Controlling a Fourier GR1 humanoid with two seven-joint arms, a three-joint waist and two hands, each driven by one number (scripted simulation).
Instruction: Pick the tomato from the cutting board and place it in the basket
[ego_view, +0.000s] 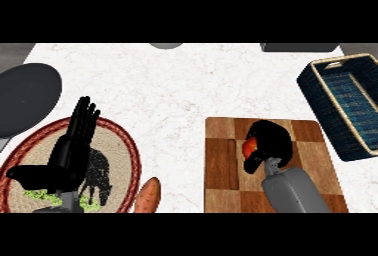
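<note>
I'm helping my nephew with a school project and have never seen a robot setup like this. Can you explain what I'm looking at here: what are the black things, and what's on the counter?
This single picture looks steeply down from the robot's head onto a white counter. The two black shapes are its hands on grey forearms. The left hand is open, fingers straight, resting over a round woven mat with an animal picture on it. The right hand is curled around a red tomato over a wooden cutting board. To the right sits a dark blue basket, where the tomato is meant to go. An orange vegetable, perhaps a carrot, lies beside the mat, and a dark round object, possibly a pan, shows at the left edge.
</note>
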